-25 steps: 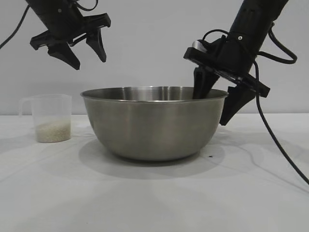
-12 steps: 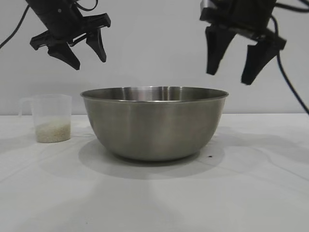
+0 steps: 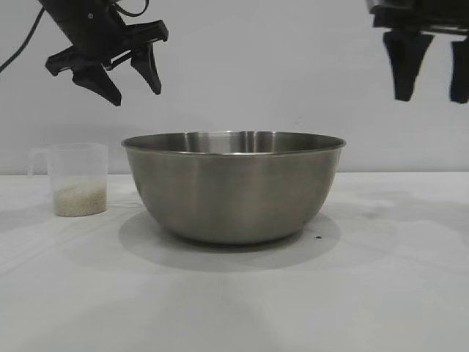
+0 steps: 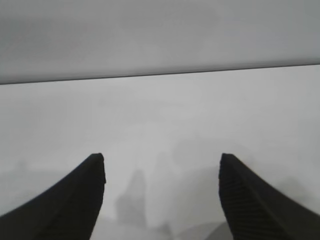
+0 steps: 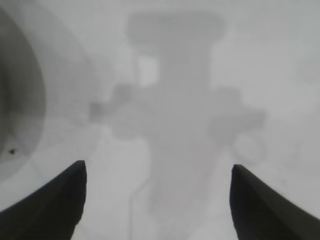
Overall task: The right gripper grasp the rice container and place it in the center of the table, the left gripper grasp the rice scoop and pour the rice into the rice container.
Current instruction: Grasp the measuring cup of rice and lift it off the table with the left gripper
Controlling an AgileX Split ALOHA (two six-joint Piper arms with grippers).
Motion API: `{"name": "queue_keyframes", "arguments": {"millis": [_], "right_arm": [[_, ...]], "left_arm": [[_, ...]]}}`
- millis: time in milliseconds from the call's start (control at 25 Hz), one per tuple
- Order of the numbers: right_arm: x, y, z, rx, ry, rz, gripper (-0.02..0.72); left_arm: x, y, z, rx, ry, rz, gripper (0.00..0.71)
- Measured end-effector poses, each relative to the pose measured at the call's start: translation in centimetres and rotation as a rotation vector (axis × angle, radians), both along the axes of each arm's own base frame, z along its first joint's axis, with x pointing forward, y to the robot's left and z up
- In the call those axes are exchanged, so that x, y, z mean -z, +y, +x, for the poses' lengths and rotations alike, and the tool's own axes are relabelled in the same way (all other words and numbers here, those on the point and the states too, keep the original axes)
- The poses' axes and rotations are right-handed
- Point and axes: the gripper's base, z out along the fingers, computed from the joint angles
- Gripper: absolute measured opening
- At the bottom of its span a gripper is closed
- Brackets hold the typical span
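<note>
Steel mixing bowl (image 3: 233,187), the rice container, sits on the white table (image 3: 381,293) at the centre of the exterior view, its rolled rim level and its brushed grey wall casting a soft shadow beneath it. At the left of the frame, apart from the bowl, stands the rice scoop (image 3: 73,178), a small translucent measuring cup with its loop handle turned toward the left edge. Rice (image 3: 79,199) fills roughly the bottom third of the cup as a layer of off-white grains.

Upper left of the frame: the left gripper (image 3: 135,88) hangs in the air above the cup and the bowl's left rim, tilted downward, its two pointed fingers spread wide and holding nothing. Its wrist view shows only both fingertips over bare table.

Upper right of the frame: the right gripper (image 3: 432,95) hangs high, pointing straight down, beyond the bowl's right side, partly cut off by the frame edge. Its fingers stand wide apart and empty. Its wrist view catches part of the bowl at one edge.
</note>
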Motion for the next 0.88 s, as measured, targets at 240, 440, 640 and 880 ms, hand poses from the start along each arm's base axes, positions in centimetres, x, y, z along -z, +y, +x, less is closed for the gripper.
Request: {"name": "queue_keyframes", "arguments": {"millis": [240,440,640,880], "right_arm": [[-1.8,-2.7,-2.9,0.071,-0.009,0.011,0.508],[-3.4,-2.6,-6.9,0.080,-0.020,0.053,0.508],[-4.6,-2.7,-12.2,0.084,-0.046,0.076,0.508],[-4.2,-3.0,-19.4,0.095,-0.142,0.089,0.508]], "left_arm": [[0.0,0.0,0.0,-0.003,-0.005,0.000,0.437],[-0.1,0.0,0.1,-0.005,-0.009,0.000,0.437],[-0.1,0.1,0.1,-0.011,-0.021,-0.001,0.437],[-0.2,0.1,0.2,-0.012,-0.022,-0.001,0.437]]}}
